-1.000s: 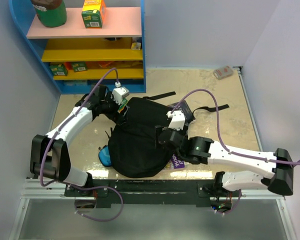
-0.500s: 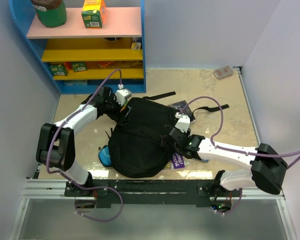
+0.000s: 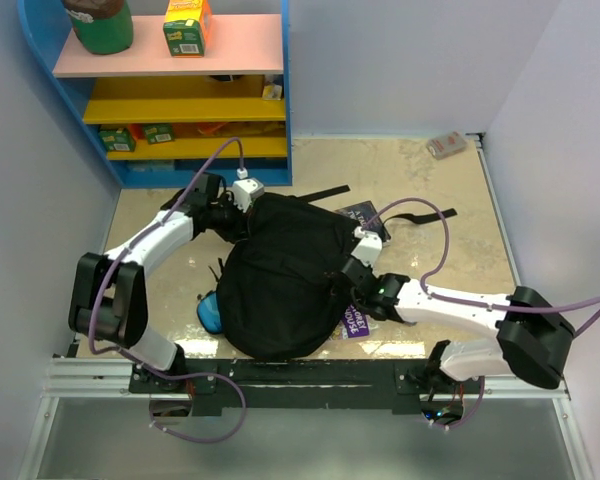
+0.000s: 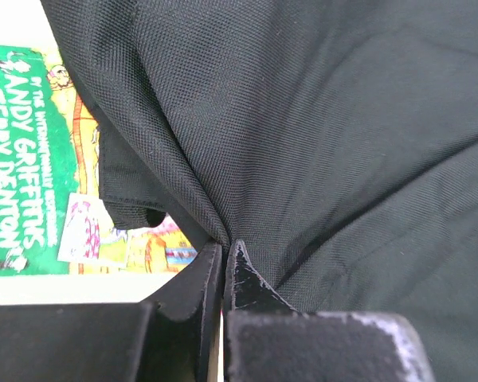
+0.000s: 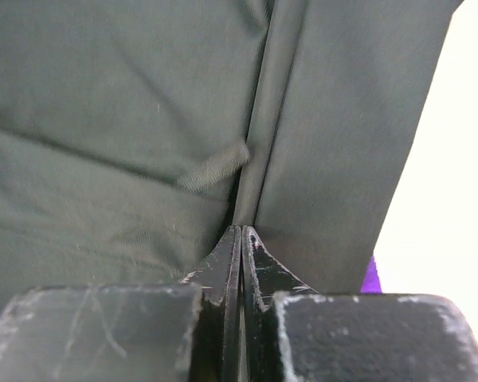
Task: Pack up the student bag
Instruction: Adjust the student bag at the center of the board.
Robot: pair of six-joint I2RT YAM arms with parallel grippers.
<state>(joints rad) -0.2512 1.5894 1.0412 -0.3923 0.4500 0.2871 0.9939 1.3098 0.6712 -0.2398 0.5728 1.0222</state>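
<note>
The student bag (image 3: 280,280), a big black fabric backpack, lies flat in the middle of the floor, straps (image 3: 320,192) trailing behind it. My left gripper (image 3: 248,212) is at its far left corner. In the left wrist view the left gripper (image 4: 223,243) is shut, with a fold of the bag's cloth (image 4: 319,127) pinched at its tips. My right gripper (image 3: 348,276) is low on the bag's right side. In the right wrist view the right gripper (image 5: 240,229) is shut on a crease of the bag (image 5: 143,119).
A green picture book (image 4: 24,159) lies partly under the bag's left corner. A purple book (image 3: 355,320) pokes out at the right, a dark book (image 3: 365,214) behind it. A blue pencil case (image 3: 210,312) sits front left. The blue and yellow shelf unit (image 3: 180,130) stands back left.
Both grippers have gone from open to shut on the bag's cloth. The right arm has dropped and stretched towards the bag's right side. The left gripper has shifted slightly onto the bag's corner.
</note>
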